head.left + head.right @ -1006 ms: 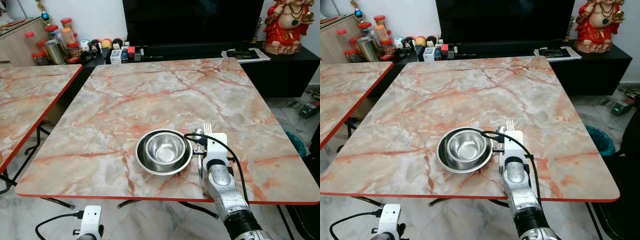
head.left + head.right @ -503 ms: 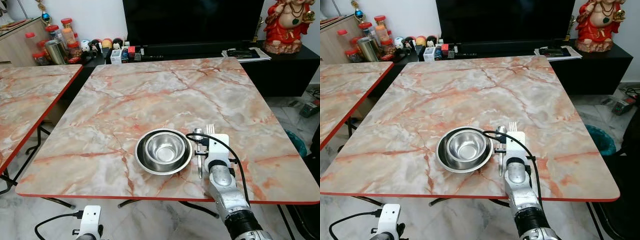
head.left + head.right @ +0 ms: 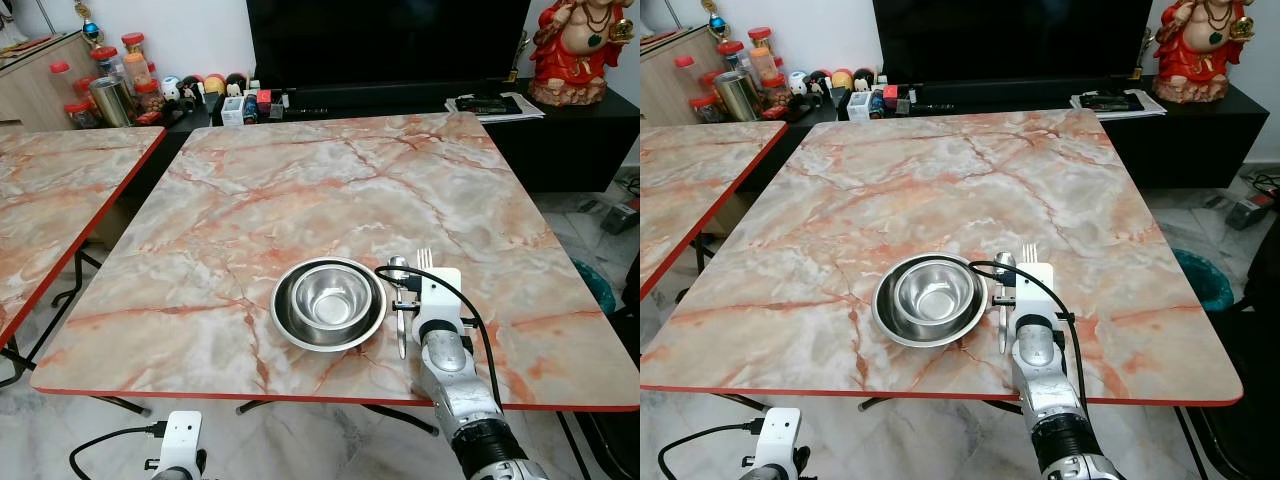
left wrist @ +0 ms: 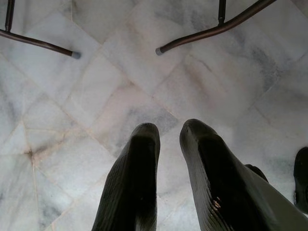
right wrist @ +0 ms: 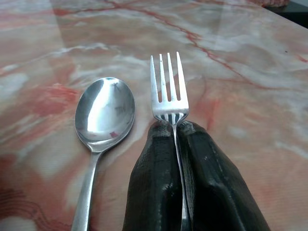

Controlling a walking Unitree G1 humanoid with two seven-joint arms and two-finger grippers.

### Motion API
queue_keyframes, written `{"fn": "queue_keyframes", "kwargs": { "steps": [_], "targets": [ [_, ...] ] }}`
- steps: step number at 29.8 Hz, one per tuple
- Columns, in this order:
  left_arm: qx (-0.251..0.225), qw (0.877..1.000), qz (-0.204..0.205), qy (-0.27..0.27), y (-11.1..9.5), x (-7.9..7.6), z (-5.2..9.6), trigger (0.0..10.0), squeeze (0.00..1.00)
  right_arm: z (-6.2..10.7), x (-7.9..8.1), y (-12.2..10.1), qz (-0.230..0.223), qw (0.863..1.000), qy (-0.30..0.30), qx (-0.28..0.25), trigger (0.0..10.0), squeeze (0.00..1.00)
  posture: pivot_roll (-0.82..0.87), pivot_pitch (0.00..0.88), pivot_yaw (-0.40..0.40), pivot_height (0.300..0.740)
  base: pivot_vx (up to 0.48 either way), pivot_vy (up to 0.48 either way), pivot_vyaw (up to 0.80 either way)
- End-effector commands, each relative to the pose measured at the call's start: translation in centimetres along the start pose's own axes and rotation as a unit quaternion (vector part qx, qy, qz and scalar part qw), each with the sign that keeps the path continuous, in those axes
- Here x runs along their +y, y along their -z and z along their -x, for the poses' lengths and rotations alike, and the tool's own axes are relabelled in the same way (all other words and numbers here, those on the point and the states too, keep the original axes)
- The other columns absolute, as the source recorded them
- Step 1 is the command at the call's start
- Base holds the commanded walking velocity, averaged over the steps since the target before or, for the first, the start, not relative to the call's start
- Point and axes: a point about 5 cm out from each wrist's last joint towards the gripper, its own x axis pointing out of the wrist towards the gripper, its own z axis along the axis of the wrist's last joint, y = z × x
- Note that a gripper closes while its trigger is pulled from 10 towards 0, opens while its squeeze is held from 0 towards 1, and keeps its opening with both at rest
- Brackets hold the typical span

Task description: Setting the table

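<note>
- Up front, marble-pattern bench (image 3: 300, 190) with red edging; second matching bench (image 3: 50, 200) on the left.
- Steel bowl (image 3: 330, 295) nested in steel plate (image 3: 290, 325) near the front edge.
- Spoon (image 5: 103, 115) lies just right of the plate.
- Right gripper (image 5: 174, 132) jaws clamped on fork (image 5: 168, 86), beside the spoon.
- Left gripper (image 4: 168, 137) jaws slightly apart above tiled floor (image 4: 120, 86).
- TV (image 3: 385, 40) and red statue (image 3: 580, 45) behind.
</note>
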Motion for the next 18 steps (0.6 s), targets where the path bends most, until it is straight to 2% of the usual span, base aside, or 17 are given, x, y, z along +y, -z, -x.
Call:
{"fn": "queue_keyframes", "kwargs": {
  "steps": [1, 18],
  "targets": [
    [0.004, 1.000, -0.007, -0.005, 0.02, 0.62, 0.03, 10.0, 0.00, -0.01, 0.05, 0.80, 0.009, 1.000, 0.003, 0.027, 10.0, 0.00, -0.09, 0.000, 0.092, 0.728, 0.000, 0.000, 0.00],
    [0.002, 1.000, -0.009, -0.003, -0.14, 0.59, 0.00, 10.0, 0.00, 0.08, 0.16, 1.31, 0.008, 0.999, 0.003, 0.046, 10.0, 0.00, -0.09, 0.000, 0.096, 0.728, 0.000, 0.000, 0.00]
  ]
}}
